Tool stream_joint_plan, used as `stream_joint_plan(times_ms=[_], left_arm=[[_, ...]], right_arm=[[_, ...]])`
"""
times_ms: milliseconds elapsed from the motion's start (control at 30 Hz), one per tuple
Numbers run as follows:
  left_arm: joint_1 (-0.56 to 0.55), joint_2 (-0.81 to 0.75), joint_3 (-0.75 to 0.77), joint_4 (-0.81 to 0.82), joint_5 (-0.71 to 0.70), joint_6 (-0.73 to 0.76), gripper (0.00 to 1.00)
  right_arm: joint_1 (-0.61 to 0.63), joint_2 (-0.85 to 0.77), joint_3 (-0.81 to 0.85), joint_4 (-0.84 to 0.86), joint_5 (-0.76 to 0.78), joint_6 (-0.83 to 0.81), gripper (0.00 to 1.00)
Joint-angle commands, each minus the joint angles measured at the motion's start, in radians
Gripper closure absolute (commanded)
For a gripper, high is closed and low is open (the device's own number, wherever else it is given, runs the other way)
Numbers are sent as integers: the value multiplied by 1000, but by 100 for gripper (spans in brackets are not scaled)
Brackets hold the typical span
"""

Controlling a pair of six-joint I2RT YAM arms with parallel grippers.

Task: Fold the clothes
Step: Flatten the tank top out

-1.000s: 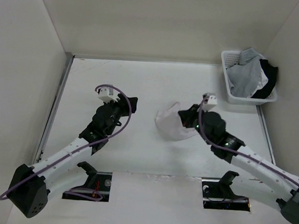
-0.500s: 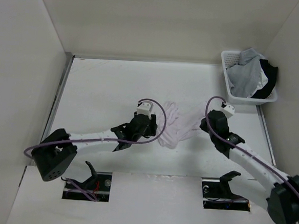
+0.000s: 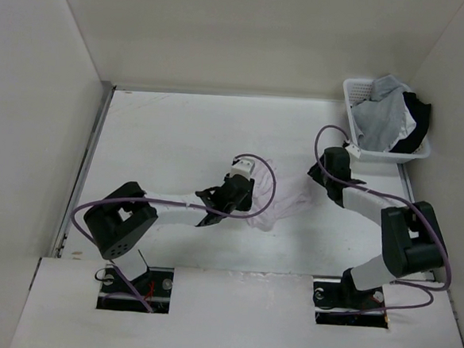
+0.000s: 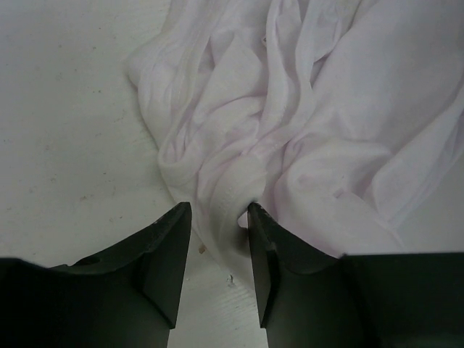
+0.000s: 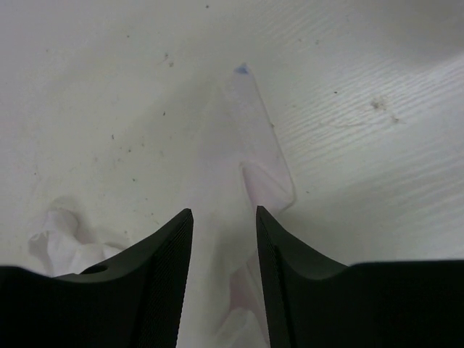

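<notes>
The shirt (image 4: 326,109) lay crumpled; flattening step, by judgement. The left pincer (image 4: 217,210) stood half-open astride a fold, the right pincer (image 5: 225,212) half-open above a corner. Next: grip, spread.

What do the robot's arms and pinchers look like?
The left arm and right arm are white tubes with chunky black joints. A purple cable loops along each. The left gripper and right gripper each have two flat black fingers.
</notes>
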Motion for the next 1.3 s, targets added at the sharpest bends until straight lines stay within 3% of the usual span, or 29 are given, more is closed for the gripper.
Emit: stream_joint_plan(times_ms=[0, 233, 333, 467, 700, 867, 1067, 1200, 1267], left_arm=[[14, 8, 44, 47, 19, 13, 67], [45, 5, 41, 48, 30, -27, 92], [72, -34, 44, 70, 45, -45, 95], [141, -83, 75, 102, 91, -104, 98], [315, -161, 196, 176, 188, -207, 98], [430, -207, 320, 180, 216, -214, 98], [586, -233, 408, 200, 268, -236, 97], [675, -201, 348, 258, 335, -282, 94], [721, -157, 293, 304, 349, -320, 91]], right_arm=[[-8, 43, 61, 87, -57, 12, 56], [-8, 62, 65, 92, -50, 32, 80], [-8, 57, 78, 83, -60, 26, 99], [6, -57, 65, 96, -73, 15, 100], [142, -488, 94, -54, -31, -46, 100], [352, -758, 148, -235, -7, -95, 100], [772, -917, 102, -408, 85, -47, 99], [1075, -741, -26, -340, 88, 76, 95], [1124, -550, -48, -255, 6, 128, 92]])
